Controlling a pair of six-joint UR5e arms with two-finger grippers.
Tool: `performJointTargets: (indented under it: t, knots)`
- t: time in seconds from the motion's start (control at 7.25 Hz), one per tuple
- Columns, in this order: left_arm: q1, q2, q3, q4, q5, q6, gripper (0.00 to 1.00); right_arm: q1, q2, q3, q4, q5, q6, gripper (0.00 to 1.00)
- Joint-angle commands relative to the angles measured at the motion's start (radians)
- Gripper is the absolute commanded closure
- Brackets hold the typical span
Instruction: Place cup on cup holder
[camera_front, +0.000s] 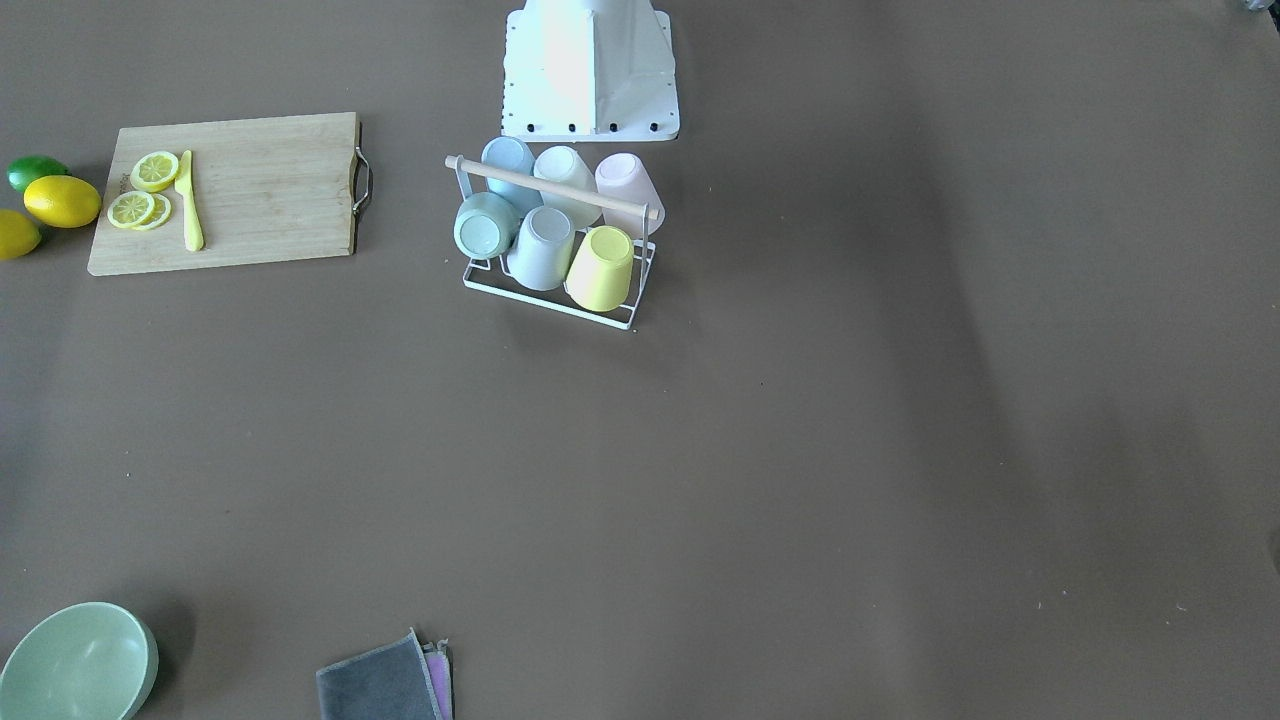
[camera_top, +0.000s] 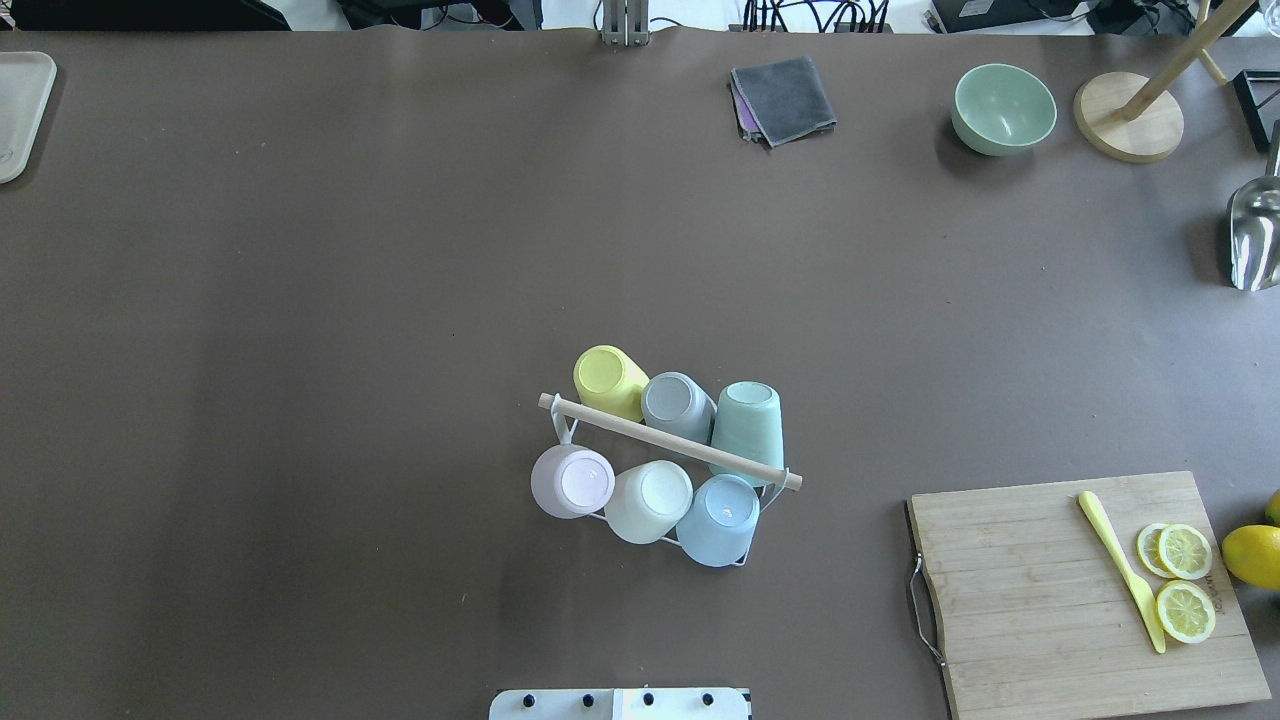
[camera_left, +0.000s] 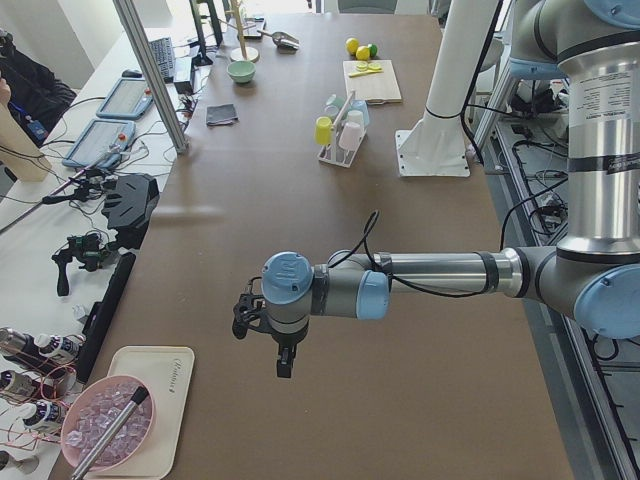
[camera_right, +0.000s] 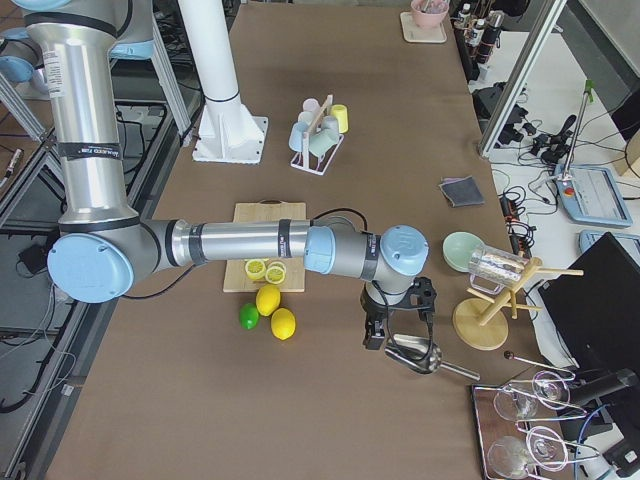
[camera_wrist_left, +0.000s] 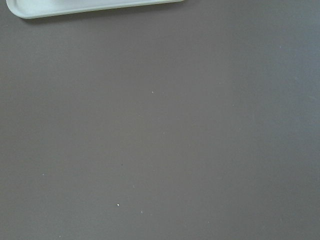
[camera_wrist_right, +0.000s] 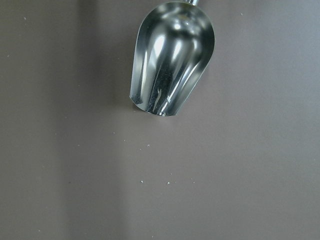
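At centre of the overhead frame, the white wire cup holder with wooden rod handle (camera_top: 670, 441) bears six pastel cups (camera_top: 650, 500), rod slanting upper left to lower right. Well apart, neither plainly nearer, forearms level, the left end effector (camera_left: 268, 345) and right end effector (camera_right: 390, 330) hover at opposite tabletop (camera_top: 300, 300) ends; their opening we cannot tell.

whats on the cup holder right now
Six inverted cups sit on the cup holder: yellow cup, grey cup, green cup in the far row; pink cup, white cup, blue cup nearest the robot. Whatever supports them underneath is covered.
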Motion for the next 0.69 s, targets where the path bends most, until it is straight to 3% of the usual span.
performJointTargets:
  t: [0.0,0.55]
  knots:
    - [0.0,0.0,0.007,0.003,-0.053,-0.002,0.02,0.0,0.0,-0.002,-0.001,0.001,0.001,0.0]
    - [0.001,-0.003,-0.001,0.008,-0.071,-0.109,0.02,-0.002,0.0,0.0,0.0,0.002,0.001,0.0]
